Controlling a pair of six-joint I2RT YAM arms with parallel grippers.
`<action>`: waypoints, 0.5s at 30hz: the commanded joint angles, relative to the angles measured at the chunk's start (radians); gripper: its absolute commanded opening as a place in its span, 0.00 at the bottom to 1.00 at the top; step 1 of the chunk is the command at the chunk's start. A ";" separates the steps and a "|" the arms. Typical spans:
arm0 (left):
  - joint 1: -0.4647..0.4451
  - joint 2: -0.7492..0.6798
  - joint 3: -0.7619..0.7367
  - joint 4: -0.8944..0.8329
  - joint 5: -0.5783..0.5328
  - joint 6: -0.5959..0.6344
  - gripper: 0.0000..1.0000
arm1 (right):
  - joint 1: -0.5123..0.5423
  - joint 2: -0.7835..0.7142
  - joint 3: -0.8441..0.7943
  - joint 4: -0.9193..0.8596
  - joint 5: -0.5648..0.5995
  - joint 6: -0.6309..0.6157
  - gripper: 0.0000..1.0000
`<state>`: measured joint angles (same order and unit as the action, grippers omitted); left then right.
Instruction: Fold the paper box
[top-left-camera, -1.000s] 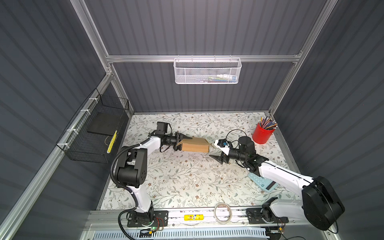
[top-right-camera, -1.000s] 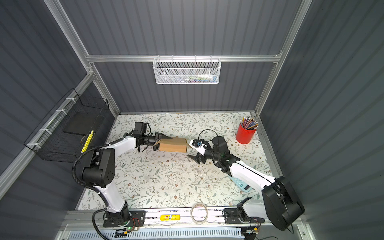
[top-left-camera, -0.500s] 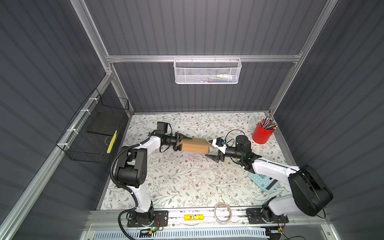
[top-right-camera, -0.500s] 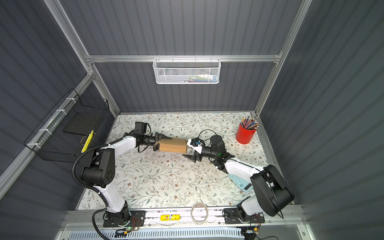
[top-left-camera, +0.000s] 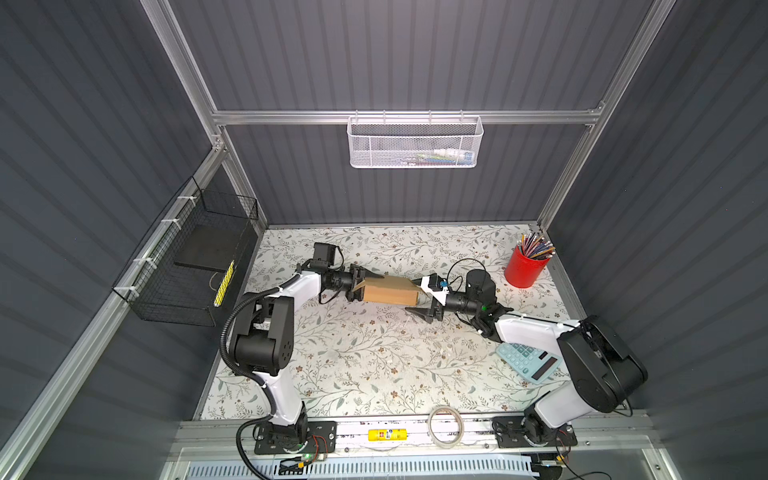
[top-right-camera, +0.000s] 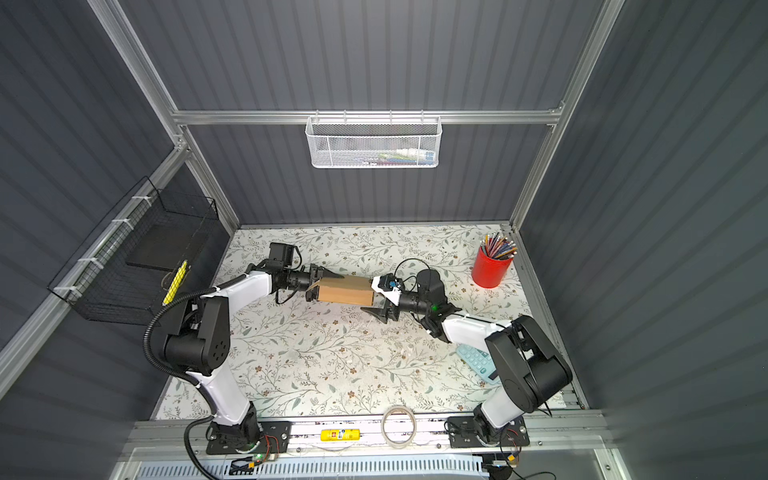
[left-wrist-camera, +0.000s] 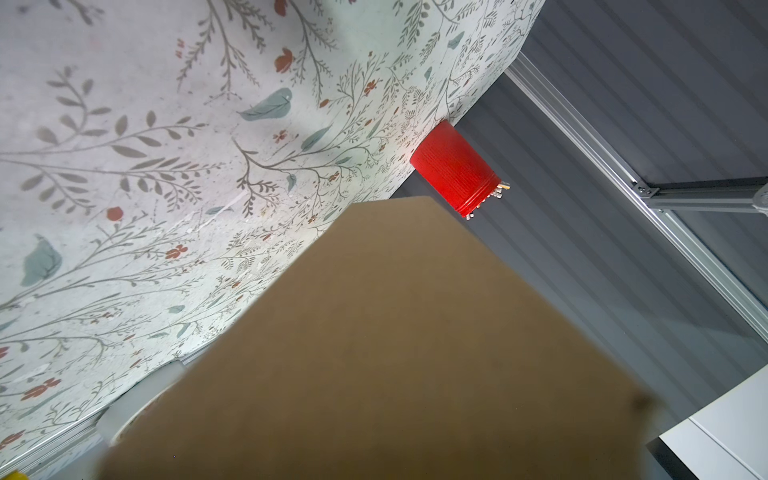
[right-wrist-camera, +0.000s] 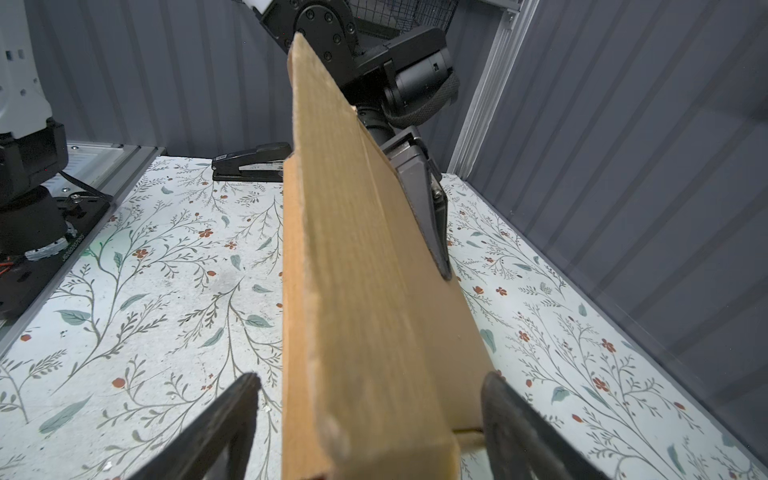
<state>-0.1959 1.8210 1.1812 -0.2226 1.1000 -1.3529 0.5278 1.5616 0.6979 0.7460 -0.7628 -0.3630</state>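
The paper box (top-left-camera: 390, 289) (top-right-camera: 345, 290) is a folded brown cardboard box held off the floral table in both top views. My left gripper (top-left-camera: 365, 286) (top-right-camera: 322, 286) is shut on its left end; one of its fingers (right-wrist-camera: 428, 216) lies flat on the box's face in the right wrist view. My right gripper (top-left-camera: 415, 297) (top-right-camera: 370, 296) (right-wrist-camera: 370, 378) stands open and straddles the box's right end (right-wrist-camera: 374, 332), one finger clear of the cardboard, the other close beside its edge. In the left wrist view the box (left-wrist-camera: 395, 353) hides the jaws.
A red pencil cup (top-left-camera: 524, 270) stands at the back right and a teal calculator (top-left-camera: 528, 361) lies under the right arm. A tape roll (top-left-camera: 446, 426) sits on the front rail. A black stapler (right-wrist-camera: 249, 162) lies near the left arm's base. A wire basket (top-left-camera: 191, 257) hangs on the left wall.
My right gripper has moved left along the table to the box's right end and now straddles it. The left gripper and the box have stayed in place.
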 joint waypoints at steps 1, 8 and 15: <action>-0.009 0.010 0.044 -0.017 0.014 0.008 0.25 | 0.020 0.006 0.029 0.002 -0.024 0.006 0.83; -0.018 0.034 0.070 -0.016 0.011 0.006 0.24 | 0.055 0.015 0.058 -0.055 0.004 -0.030 0.81; -0.023 0.055 0.094 -0.015 0.014 0.006 0.24 | 0.081 0.032 0.072 -0.063 0.034 -0.040 0.78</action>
<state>-0.2108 1.8652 1.2297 -0.2306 1.1000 -1.3437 0.5804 1.5764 0.7525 0.7193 -0.7136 -0.3939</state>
